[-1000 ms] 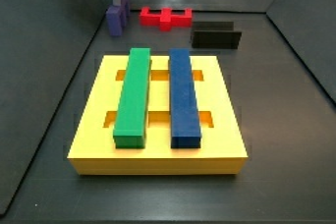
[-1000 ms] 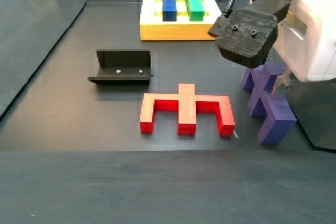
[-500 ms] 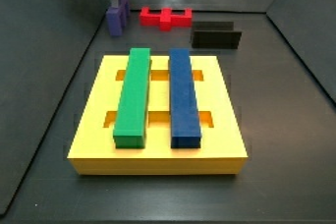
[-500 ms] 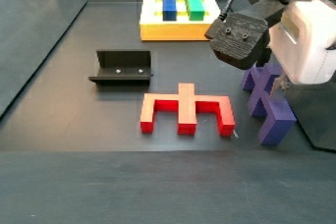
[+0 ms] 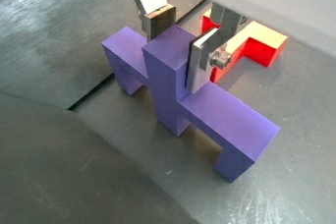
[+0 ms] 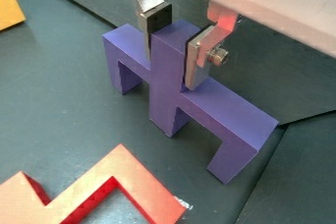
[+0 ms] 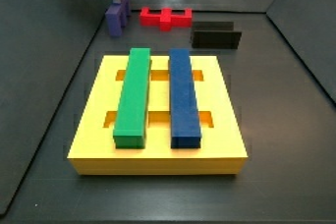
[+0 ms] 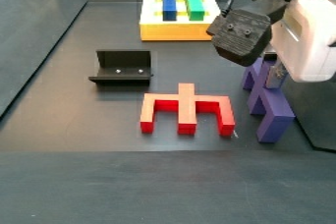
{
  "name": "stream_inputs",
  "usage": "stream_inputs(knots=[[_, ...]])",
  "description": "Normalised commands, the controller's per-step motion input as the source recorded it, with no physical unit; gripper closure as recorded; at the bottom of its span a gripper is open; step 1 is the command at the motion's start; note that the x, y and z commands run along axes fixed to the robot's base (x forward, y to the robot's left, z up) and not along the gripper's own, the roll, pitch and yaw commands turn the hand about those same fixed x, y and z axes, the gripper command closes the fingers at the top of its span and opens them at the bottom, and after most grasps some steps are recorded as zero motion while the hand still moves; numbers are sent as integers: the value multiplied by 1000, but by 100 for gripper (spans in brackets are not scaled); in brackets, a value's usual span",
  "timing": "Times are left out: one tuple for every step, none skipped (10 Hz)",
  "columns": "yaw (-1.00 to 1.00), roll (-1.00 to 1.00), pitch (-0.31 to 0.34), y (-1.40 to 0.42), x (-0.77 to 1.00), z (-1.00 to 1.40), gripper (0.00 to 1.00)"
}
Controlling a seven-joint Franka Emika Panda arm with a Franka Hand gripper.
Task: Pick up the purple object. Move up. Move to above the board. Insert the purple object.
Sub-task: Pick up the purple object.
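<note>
Straddling the purple object's [image 5: 184, 95] stub, gripper [image 5: 182, 33] fingers [image 5: 156, 22], unmarked.

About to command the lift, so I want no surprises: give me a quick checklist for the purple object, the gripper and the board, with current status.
1. Gripper straddles the purple object's central stub: ok.
2. Fingers firmly clamped on it: ok.
3. Purple object off the floor: not ok, it appears to rest there.
4. Red block clear of the purple object: ok, apart.
5. Free slot on the board: ok; the green bar and blue bar leave slots open.
</note>
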Motion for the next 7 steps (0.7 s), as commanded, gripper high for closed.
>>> stream_inputs(knots=[[0, 0, 0, 0, 0, 0, 100], [0, 0, 0, 0, 0, 0, 100], [0, 0, 0, 0, 0, 0, 100], [0, 0, 0, 0, 0, 0, 100], [0, 0, 0, 0, 0, 0, 100], [0, 0, 0, 0, 0, 0, 100], [0, 0, 0, 0, 0, 0, 100]])
